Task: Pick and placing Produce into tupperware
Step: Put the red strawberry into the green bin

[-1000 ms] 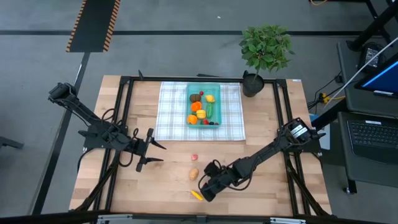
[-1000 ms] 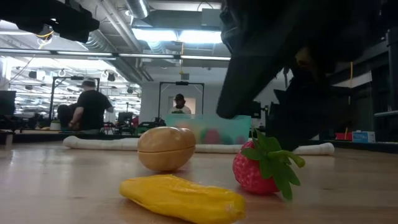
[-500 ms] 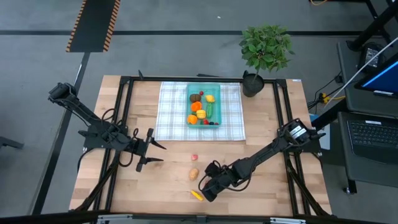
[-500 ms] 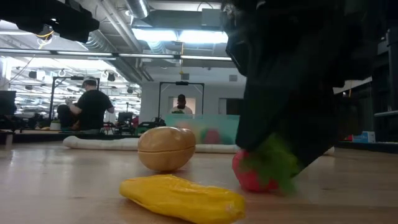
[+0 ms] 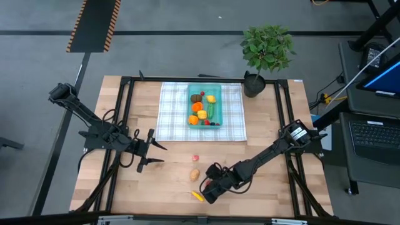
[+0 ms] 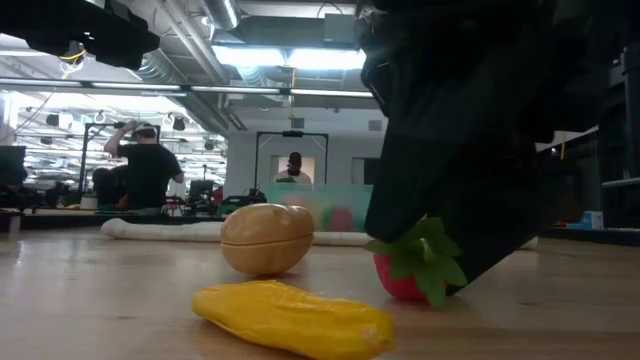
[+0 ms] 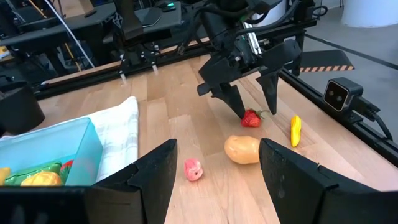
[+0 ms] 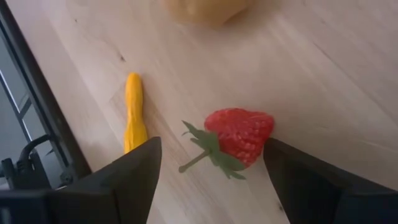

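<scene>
Strawberry (image 8: 239, 137) on wooden table (image 5: 169, 181)

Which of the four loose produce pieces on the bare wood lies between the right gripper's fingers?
The red strawberry with green leaves. It lies between the open right gripper fingers; the tan potato, yellow piece and pink piece lie outside.
</scene>
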### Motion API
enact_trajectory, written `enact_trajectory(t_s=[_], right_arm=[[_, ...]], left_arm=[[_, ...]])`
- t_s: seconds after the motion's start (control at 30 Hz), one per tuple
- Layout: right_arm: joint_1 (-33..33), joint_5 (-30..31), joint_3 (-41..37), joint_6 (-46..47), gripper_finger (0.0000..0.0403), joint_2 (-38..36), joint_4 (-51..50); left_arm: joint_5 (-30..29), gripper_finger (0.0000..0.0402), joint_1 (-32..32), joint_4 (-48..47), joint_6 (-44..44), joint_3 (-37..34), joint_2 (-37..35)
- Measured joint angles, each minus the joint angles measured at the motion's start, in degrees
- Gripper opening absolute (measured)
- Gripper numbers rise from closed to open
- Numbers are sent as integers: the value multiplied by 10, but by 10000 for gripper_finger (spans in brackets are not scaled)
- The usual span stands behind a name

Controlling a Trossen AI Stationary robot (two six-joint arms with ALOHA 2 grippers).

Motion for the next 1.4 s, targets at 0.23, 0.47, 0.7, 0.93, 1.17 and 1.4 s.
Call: enact_trajectory(t_s=[0.23, 0.47, 0.7, 0.93, 1.17, 1.4], right_arm=[[0, 36, -1, 15, 284, 1, -2], [-1, 45, 0, 14, 269, 6, -14], [-2, 47, 0, -1, 227, 11, -21], [-3, 34, -1, -30, 180, 11, -31], [-3, 32, -1, -34, 140, 11, -34], [-3, 30, -3, -35, 142, 9, -24]], left_arm=[[0, 220, 0, -2, 0, 0, 0], [0, 220, 0, -17, 0, 0, 0], [0, 220, 0, -17, 0, 0, 0], [0, 220, 0, -16, 0, 0, 0], [0, 220, 0, -16, 0, 0, 0], [0, 220, 0, -16, 0, 0, 0]])
